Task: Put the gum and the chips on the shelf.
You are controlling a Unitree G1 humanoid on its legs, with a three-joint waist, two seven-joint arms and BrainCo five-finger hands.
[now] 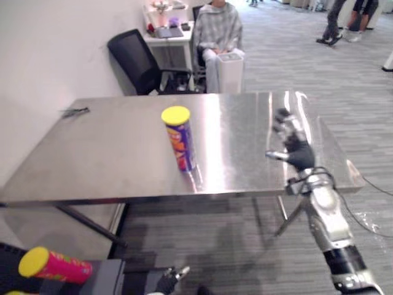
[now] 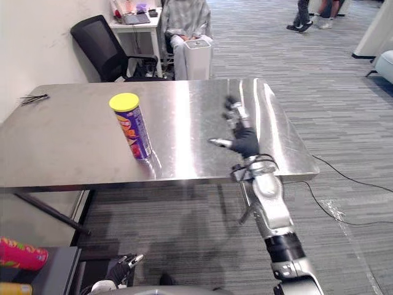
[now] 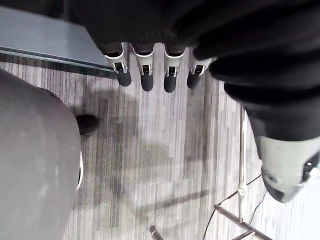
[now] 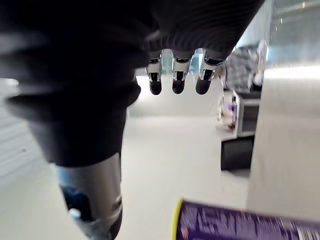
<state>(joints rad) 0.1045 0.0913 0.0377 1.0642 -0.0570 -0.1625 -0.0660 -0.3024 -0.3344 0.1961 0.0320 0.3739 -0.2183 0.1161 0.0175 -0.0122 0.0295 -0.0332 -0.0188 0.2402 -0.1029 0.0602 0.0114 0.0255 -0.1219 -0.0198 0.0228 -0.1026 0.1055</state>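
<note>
The chips can [image 1: 179, 138] stands upright on the table [image 1: 92, 166], left of the right hand [image 1: 298, 152], which is spread wide and empty and should approach level with the can's middle before curling, while the left hand [image 1: 167, 281] hangs relaxed and empty near the floor.

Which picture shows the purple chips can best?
The left eye view: the chips can stands whole, upright on the table. The right eye view shows the same; the right wrist view catches part of its side.
</note>
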